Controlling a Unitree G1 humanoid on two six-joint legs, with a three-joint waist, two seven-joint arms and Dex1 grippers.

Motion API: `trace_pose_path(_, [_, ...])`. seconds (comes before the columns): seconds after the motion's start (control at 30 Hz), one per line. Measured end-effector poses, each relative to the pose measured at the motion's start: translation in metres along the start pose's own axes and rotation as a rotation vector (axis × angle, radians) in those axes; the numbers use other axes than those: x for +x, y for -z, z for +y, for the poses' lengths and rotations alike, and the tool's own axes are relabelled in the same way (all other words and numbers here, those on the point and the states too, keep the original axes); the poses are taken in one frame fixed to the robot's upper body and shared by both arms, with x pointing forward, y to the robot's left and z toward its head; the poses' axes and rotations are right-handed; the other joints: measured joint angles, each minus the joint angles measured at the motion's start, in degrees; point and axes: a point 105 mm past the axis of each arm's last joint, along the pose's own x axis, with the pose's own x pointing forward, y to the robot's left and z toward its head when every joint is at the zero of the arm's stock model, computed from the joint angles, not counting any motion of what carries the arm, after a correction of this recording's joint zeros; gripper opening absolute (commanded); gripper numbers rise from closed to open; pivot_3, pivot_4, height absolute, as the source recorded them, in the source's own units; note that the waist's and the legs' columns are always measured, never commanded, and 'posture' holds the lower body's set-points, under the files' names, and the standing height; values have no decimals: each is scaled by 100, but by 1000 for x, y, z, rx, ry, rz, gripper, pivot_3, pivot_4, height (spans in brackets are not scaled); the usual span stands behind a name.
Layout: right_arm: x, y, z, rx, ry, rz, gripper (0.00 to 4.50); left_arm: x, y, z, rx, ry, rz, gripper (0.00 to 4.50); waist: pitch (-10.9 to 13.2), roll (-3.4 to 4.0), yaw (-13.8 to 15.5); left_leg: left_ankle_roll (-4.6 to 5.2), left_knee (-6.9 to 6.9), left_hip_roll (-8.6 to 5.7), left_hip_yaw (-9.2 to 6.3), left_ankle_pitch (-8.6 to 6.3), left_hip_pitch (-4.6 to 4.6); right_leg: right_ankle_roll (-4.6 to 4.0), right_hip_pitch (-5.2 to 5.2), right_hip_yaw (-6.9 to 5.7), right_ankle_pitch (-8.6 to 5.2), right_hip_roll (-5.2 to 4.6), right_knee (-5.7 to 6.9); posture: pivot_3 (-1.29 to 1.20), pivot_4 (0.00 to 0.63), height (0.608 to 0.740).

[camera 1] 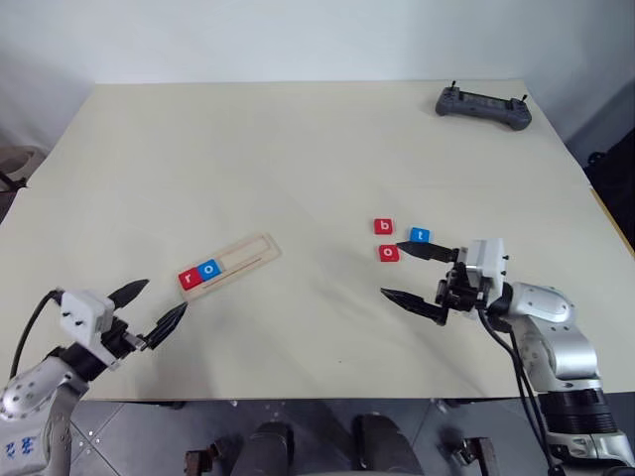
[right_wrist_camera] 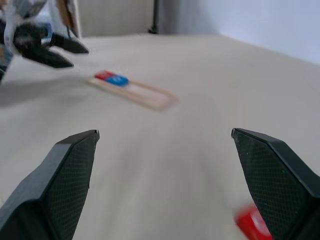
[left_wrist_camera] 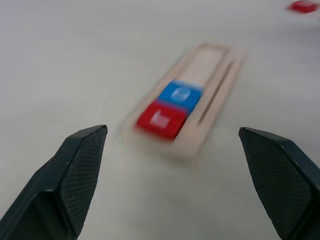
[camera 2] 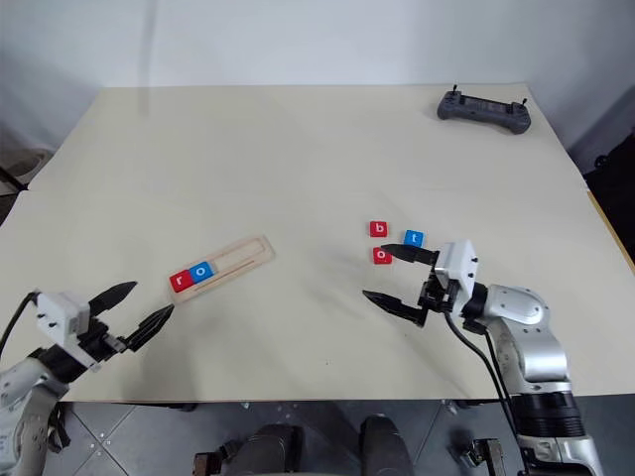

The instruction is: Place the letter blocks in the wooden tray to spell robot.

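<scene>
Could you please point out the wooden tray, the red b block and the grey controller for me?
wooden tray (camera 1: 254, 253), left eye view, on the bare groove beyond the two seated blocks.
red b block (camera 1: 384, 226), left eye view, on its top face at the letter.
grey controller (camera 1: 483, 106), left eye view, on the middle of its body.

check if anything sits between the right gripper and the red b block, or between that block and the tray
Nothing visible blocks the second path, but the red o block sits in the first. The right gripper is open beside the loose blocks; the red o block lies near its fingers, the red b block just beyond. Only bare table separates the b from the wooden tray.
</scene>
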Motion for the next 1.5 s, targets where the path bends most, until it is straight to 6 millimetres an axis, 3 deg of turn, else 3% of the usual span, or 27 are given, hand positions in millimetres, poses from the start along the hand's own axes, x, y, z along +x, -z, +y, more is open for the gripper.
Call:
trace_pose_path(0.2, [14, -7, 15, -26, -77, -27, 4433, -41, 21, 8, -48, -127, 70, 4500, 1, -3, 89, 5, 0, -3, 1, -2, -2, -3, 11, 0, 1, -4, -25, 0, 150, 740])
trace_pose_path(0.33, [7, -3, 21, -25, -95, 8, 4433, -45, 24, 4, -59, -95, 86, 4500, 1, -4, 95, 7, 0, -2, -3, -3, -2, -7, 13, 0, 2, -4, -27, 0, 150, 740])
trace_pose_path(0.57, [-5, -2, 29, -11, -92, 50, 4433, -31, 1, 8, 0, 72, 97, 4500, 1, -4, 47, 6, -9, 2, 3, -3, 0, -13, 7, 0, 5, 0, -27, 0, 150, 740])
trace_pose_path(0.77, [-13, -4, 27, -7, -51, 73, 4433, 7, -20, 29, 81, 252, 123, 4500, 1, -4, 75, 2, -17, 1, -4, 2, 1, -18, 5, -9, 8, 3, -23, 0, 150, 740])
trace_pose_path(0.97, [-17, -7, 27, -6, -28, 81, 4433, 54, -13, 38, 152, 379, 174, 4500, 2, -5, 34, 1, -21, 1, 6, 2, -1, -7, -10, -17, 14, 7, -13, 0, 150, 740])
trace_pose_path(1.1, [-18, -11, 28, -20, -11, 81, 4433, 74, -12, 35, 180, 448, 181, 4500, 1, -5, 15, 1, -25, 0, 10, 2, -1, -7, -17, -25, 14, 6, -6, 0, 150, 740])
trace_pose_path(1.5, [-16, -14, 34, -8, 23, 80, 4433, 81, -8, 23, 187, 571, 233, 4500, 2, -8, 52, 2, 7, 0, 8, 2, 0, -5, -14, -20, 14, 6, 29, 0, 150, 740])
